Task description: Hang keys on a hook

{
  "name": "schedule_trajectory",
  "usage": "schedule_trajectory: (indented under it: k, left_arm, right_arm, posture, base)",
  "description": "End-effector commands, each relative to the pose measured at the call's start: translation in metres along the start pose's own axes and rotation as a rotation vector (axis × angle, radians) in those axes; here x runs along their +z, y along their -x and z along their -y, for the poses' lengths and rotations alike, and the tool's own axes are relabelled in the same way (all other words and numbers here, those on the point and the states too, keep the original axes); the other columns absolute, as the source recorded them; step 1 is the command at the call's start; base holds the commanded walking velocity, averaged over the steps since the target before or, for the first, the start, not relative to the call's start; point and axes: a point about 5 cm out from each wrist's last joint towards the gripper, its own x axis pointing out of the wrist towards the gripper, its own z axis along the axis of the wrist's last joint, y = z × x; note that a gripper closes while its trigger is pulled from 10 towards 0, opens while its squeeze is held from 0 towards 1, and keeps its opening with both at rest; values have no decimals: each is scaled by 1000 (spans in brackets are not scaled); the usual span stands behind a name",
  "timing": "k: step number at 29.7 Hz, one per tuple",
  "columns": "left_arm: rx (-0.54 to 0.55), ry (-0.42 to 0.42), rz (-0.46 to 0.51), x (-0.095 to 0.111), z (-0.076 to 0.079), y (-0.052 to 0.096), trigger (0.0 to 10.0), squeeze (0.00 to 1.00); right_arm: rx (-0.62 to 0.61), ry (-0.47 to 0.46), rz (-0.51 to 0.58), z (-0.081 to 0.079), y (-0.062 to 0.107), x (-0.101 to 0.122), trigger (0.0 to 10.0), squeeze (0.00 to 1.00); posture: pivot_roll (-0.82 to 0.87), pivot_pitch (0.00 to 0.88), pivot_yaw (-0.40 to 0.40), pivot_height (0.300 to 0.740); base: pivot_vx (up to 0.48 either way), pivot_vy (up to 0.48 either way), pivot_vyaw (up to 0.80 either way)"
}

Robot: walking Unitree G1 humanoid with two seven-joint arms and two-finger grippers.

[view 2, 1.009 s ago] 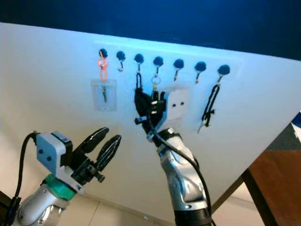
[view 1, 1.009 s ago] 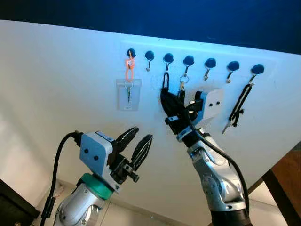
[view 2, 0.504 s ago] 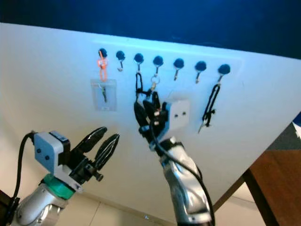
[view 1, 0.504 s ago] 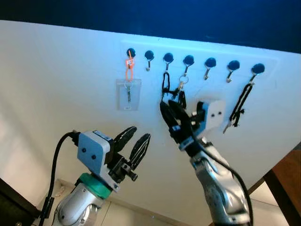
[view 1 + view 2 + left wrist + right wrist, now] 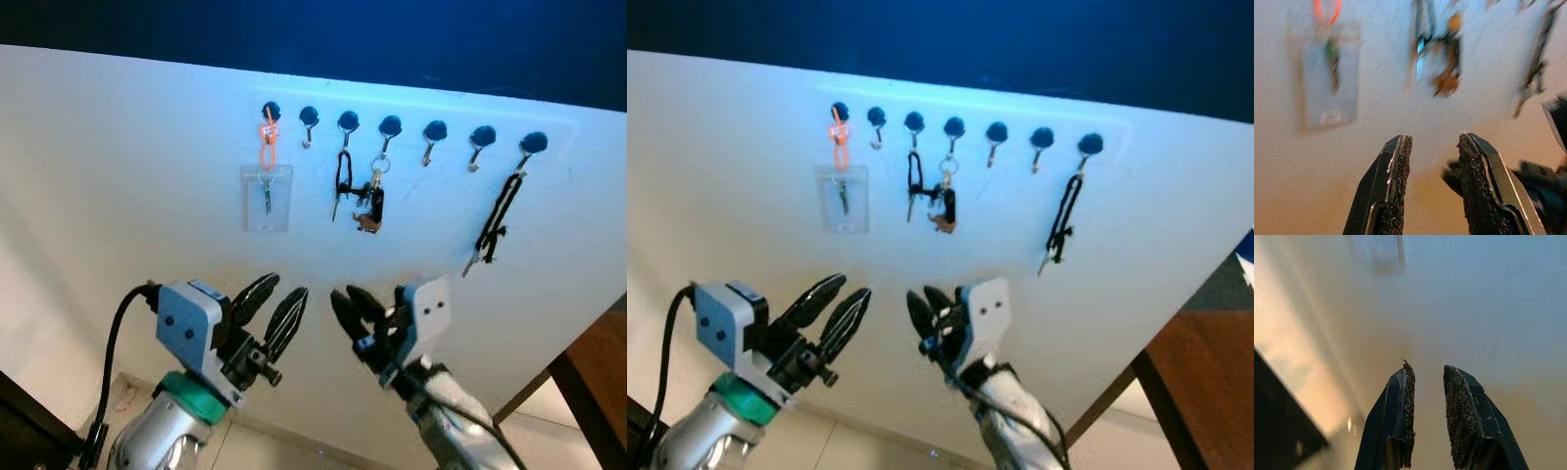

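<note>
The keys [image 5: 370, 202] hang from the fourth hook [image 5: 390, 126] in a row of seven dark-knobbed hooks across the upper middle of the white wall [image 5: 118, 176], touching neither hand. On the first hook, an orange clip [image 5: 266, 139] carries a clear badge holder [image 5: 266, 197]. A black loop [image 5: 343, 178] hangs from the third hook, just left of the keys, and a black strap [image 5: 494, 221] hangs from the seventh at upper right.

Both hands sit low in the frame, well below the hooks. The left hand [image 5: 274, 308], at lower left, has its fingers spread and holds nothing. The right hand [image 5: 355, 311], at lower centre just beside it, is also empty, its fingers [image 5: 1400, 416] parted by a narrow gap.
</note>
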Motion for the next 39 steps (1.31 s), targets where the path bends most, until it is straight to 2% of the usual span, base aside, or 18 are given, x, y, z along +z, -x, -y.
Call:
schedule_trajectory:
  k: [1, 2, 3, 4, 5, 6, 7, 8, 9, 13, 16, 18, 26, 35, 39]
  left_arm:
    - [53, -29, -74, -12, -7, 5, 10000, 0]
    - [195, -137, -172, -30, -22, 9, 10000, 0]
    - [195, -137, -172, -30, -22, 9, 10000, 0]
    - [411, -225, -252, -46, -43, 21, 10000, 0]
    - [411, -225, -252, -46, -43, 21, 10000, 0]
    - [555, -288, -303, -59, -55, 33, 10000, 0]
    - [555, -288, -303, -59, -55, 33, 10000, 0]
    - [621, -296, -324, -67, -58, 40, 10000, 0]
    - [642, -285, -330, -70, -57, 44, 10000, 0]
    - [629, -277, -322, -70, -56, 44, 10000, 0]
    - [606, -219, -334, -74, -55, 44, 10000, 0]
    - [608, -213, -341, -76, -55, 45, 10000, 0]
    - [657, -264, -331, -76, -52, 51, 10000, 0]
    - [674, -283, -305, -69, -49, 60, 10000, 0]
    - [673, -292, -301, -68, -50, 59, 10000, 0]
  right_arm:
    - [-11, 17, -53, -1, 2, -10, 10000, 0]
    - [-89, 50, -80, 5, 3, -17, 10000, 0]
    - [-89, 50, -80, 5, 3, -17, 10000, 0]
    - [-219, 57, -86, 16, 5, -21, 10000, 0]
    - [-219, 57, -86, 16, 5, -21, 10000, 0]
    - [-322, 66, -89, 24, 8, -25, 10000, 0]
    - [-322, 66, -89, 24, 8, -25, 10000, 0]
    - [-377, 82, -75, 26, 9, -27, 10000, 0]
    - [-397, 94, -64, 26, 9, -27, 10000, 0]
    - [-387, 113, -65, 23, 9, -29, 10000, 0]
    - [-401, 119, -83, 22, 11, -35, 10000, 0]
    - [-411, 124, -84, 21, 12, -36, 10000, 0]
    - [-435, 140, -80, 17, 17, -38, 10000, 0]
    - [-452, 141, -52, 18, 27, -31, 10000, 0]
    - [-453, 145, -47, 18, 25, -29, 10000, 0]
  posture:
    - [-177, 115, 93, 740]
    - [-177, 115, 93, 740]
    - [-177, 115, 93, 740]
    - [-171, 113, 89, 740]
    - [-171, 113, 89, 740]
    - [-170, 114, 89, 740]
    - [-170, 114, 89, 740]
    - [-168, 115, 89, 740]
    - [-168, 115, 89, 740]
    - [-166, 114, 90, 740]
    - [-158, 98, 94, 740]
    - [-158, 93, 97, 740]
    - [-161, 85, 104, 740]
    - [-158, 83, 114, 740]
    - [-155, 92, 110, 740]
  base:
    - [0, 0, 0]
    - [0, 0, 0]
    - [0, 0, 0]
    - [0, 0, 0]
    - [0, 0, 0]
    - [0, 0, 0]
    - [0, 0, 0]
    - [0, 0, 0]
    - [0, 0, 0]
    - [0, 0, 0]
    - [0, 0, 0]
    - [0, 0, 0]
    - [0, 0, 0]
    - [0, 0, -800]
    - [0, 0, -800]
